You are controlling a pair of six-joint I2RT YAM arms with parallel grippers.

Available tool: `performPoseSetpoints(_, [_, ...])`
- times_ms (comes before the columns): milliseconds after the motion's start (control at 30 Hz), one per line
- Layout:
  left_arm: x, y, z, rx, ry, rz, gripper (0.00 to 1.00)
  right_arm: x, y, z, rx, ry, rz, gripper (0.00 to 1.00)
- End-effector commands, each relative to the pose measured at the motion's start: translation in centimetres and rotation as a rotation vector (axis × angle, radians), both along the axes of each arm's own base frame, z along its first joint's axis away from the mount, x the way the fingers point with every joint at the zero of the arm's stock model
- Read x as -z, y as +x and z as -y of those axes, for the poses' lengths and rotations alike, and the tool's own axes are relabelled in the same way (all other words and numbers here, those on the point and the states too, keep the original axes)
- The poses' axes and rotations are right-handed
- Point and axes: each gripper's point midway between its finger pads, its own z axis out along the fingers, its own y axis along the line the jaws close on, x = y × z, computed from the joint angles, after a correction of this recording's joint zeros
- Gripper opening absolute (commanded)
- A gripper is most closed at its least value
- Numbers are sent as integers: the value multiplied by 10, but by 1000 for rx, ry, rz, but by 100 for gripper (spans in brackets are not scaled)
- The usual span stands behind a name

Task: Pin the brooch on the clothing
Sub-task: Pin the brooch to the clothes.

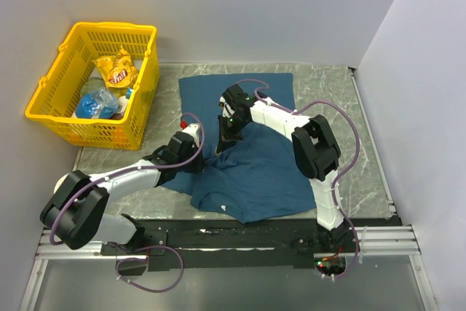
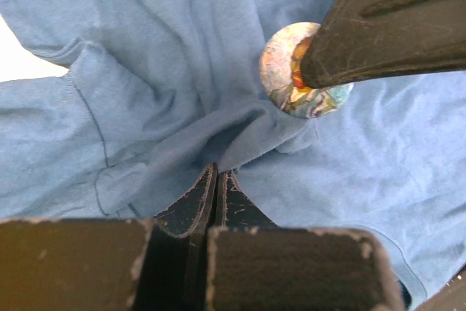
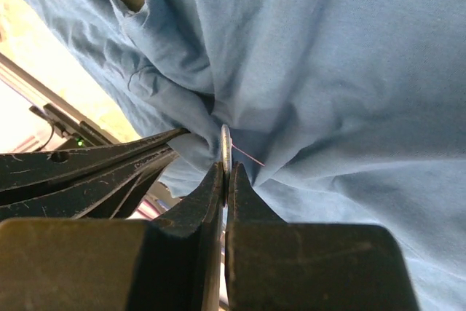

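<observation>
The clothing (image 1: 255, 169), a teal-blue T-shirt, lies rumpled across the middle of the table. My left gripper (image 1: 203, 159) is at its left edge; in the left wrist view the left gripper (image 2: 217, 174) is shut on a raised fold of the clothing (image 2: 131, 49). The brooch (image 2: 280, 71) is a small round disc with a mottled coloured face, sitting against the fabric just beyond that fold. My right gripper (image 3: 226, 170) is shut on the brooch (image 3: 226, 140), seen edge-on and pressed into the clothing (image 3: 328, 71). From above, the brooch shows as a small pale bit at the right gripper's fingertips.
A yellow basket (image 1: 54, 89) stands at the back left with a snack bag (image 1: 118, 71) and a blue packet (image 1: 95, 105) inside. Grey marble table (image 1: 335, 96) shows right of the shirt. White walls enclose the back and sides.
</observation>
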Motion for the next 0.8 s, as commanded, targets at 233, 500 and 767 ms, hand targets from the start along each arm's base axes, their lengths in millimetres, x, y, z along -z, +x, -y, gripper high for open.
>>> performPoseSetpoints(233, [2,3,-16,-66,61,19,1,-42,9,-5,4,33,91,0])
performPoseSetpoints(500, [-20,7,-19,-81,36,93,1,-47,8,-7,2,59,93,0])
performPoseSetpoints(767, [-16,4,-14,-44,37,78,1,-92,7,-19,17,202,162,0])
